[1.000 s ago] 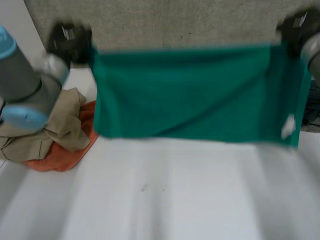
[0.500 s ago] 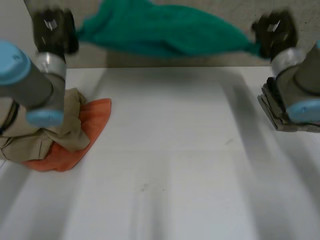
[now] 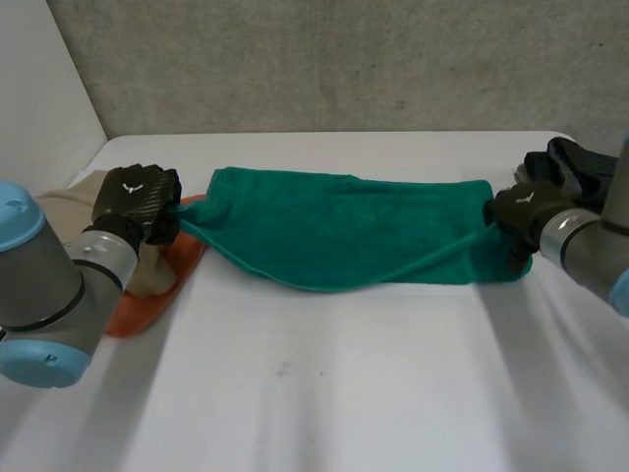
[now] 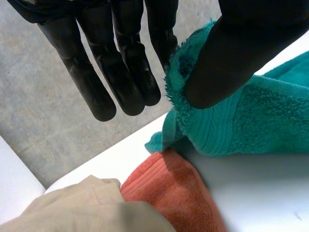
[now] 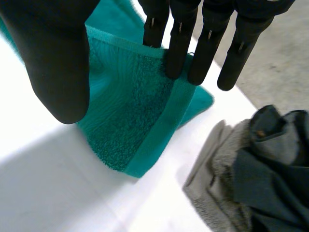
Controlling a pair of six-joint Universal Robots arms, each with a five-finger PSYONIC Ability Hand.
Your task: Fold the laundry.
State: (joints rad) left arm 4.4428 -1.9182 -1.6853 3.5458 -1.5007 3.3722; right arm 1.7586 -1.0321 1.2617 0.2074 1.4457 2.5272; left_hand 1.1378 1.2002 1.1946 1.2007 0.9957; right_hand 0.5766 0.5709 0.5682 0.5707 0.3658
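Note:
A green towel (image 3: 344,231) lies in a long band across the far half of the white table (image 3: 324,393), loosely doubled over. My left hand (image 3: 136,202) is at its left end. There the thumb (image 4: 231,58) pinches the towel's corner (image 4: 193,96) against the fingers. My right hand (image 3: 526,211) is at the towel's right end. Its fingers (image 5: 178,43) are straight and stand apart from the thumb (image 5: 53,58), with the towel's corner (image 5: 130,111) still raised off the table at them.
An orange towel (image 3: 182,258) and a beige garment (image 3: 64,197) are piled under and beside my left hand, also in its wrist view as orange towel (image 4: 174,193) and beige garment (image 4: 82,203). A grey and dark pile of clothes (image 5: 251,179) sits just beyond my right hand.
The towel hung spread in the air between both raised hands. It swung away and came down onto the table with both hands. The right hand's fingers have straightened off the corner.

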